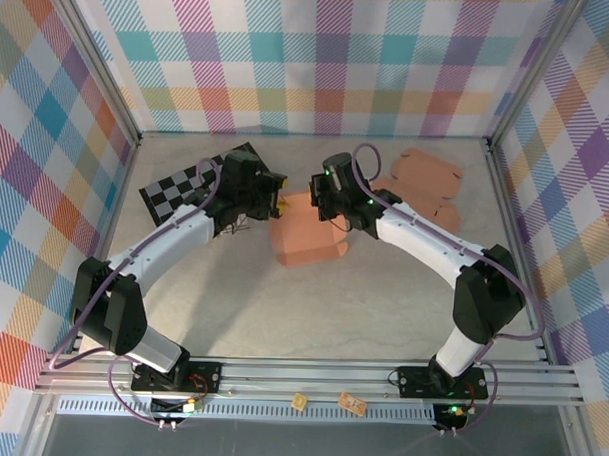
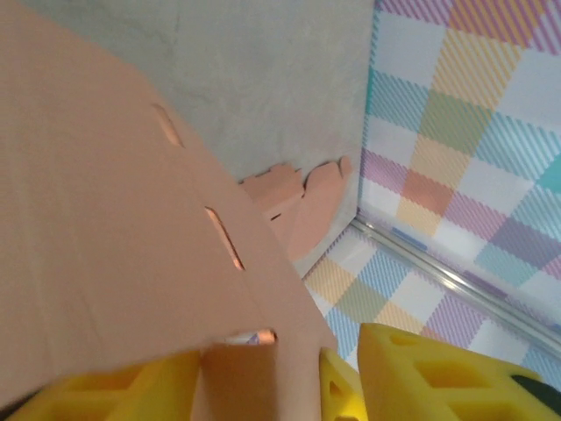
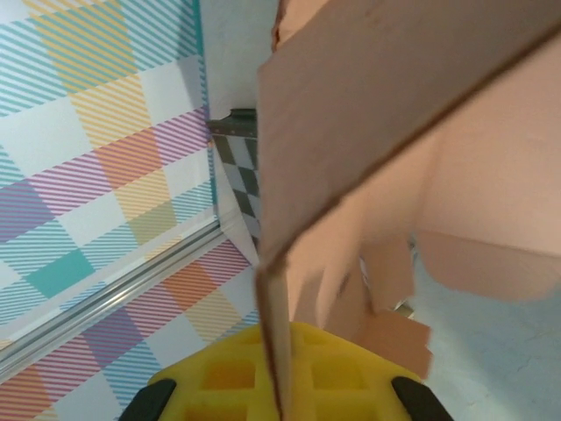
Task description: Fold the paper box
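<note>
Over the middle of the table [image 1: 281, 317], seen from above, the box [image 1: 309, 238] stands half-formed. My left gripper [image 1: 276, 203] is at its 10 o'clock corner and my right gripper [image 1: 323, 205] is on its 12 o'clock edge. That upper edge runs from 9 to 3 o'clock between the two, so the box lies toward 6 o'clock from both, and neither arm is clearly nearer. A checkered board [image 1: 186, 184] lies at 9 o'clock from my left gripper. A flat cutout [image 1: 426, 177] lies at 2 o'clock from the box, well apart from it.

From my left wrist, a broad slotted panel of the box covers the 7 to 10 o'clock side. A tab of it hangs down between my yellow fingers [image 2: 114, 395] at 6 o'clock. The tab faces the camera, and the left gripper [image 2: 259, 386] is not clamping it, only straddling it. The flat cutout lies beyond at the foot of the plaid wall [image 2: 465, 132].

From my right wrist, one box wall comes edge-on down to 6 o'clock, with yellow showing tight on both sides of it. I judge the right gripper [image 3: 276, 386] closed on that wall. A flap opens away toward 3 o'clock. The next fold likely turns on swinging this held wall toward the left gripper.
</note>
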